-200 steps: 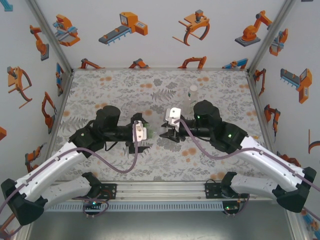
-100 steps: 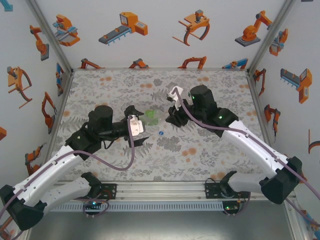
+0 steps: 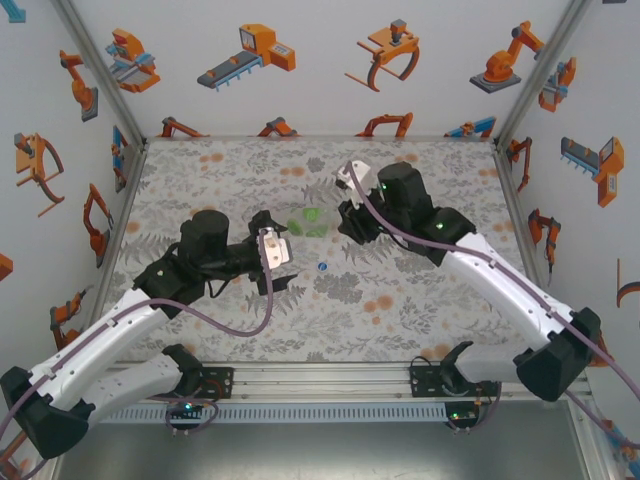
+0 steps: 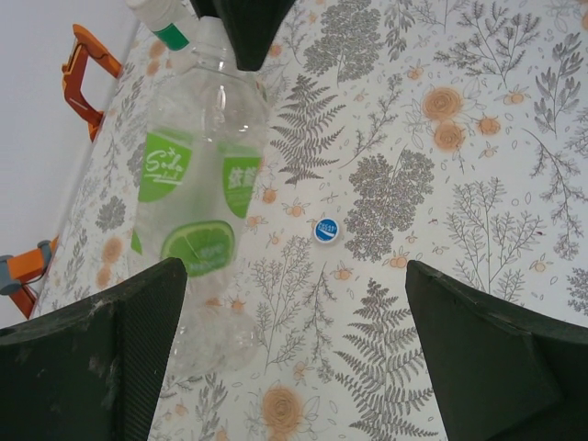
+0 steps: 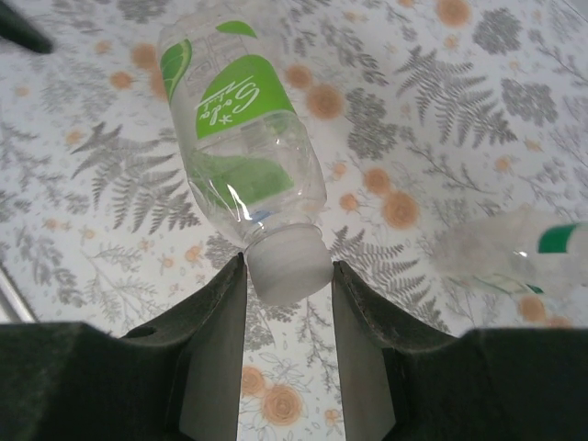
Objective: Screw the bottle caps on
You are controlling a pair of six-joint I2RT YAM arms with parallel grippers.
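The surface (image 3: 420, 300) is a floral-print sheet enclosed by walls. The bottle (image 5: 241, 138), colourless with a green label, sits tilted at mid-surface between the arms; you cannot tell whether its base rests down. The right jaws are closed narrowly on its white cap (image 5: 289, 266), which sits on the neck. The left jaws stand wide, with the bottle's base just ahead, near one finger. The blue cap (image 4: 325, 230) lies loose near the bottle.

Expect the bottle to be light, thin-walled and slippery, and to dent easily. Take the body across the label, gently. It looks empty. A second bottle (image 5: 501, 248) with a white cap and a green band (image 4: 170, 35) lies beyond; its contents cannot be read.
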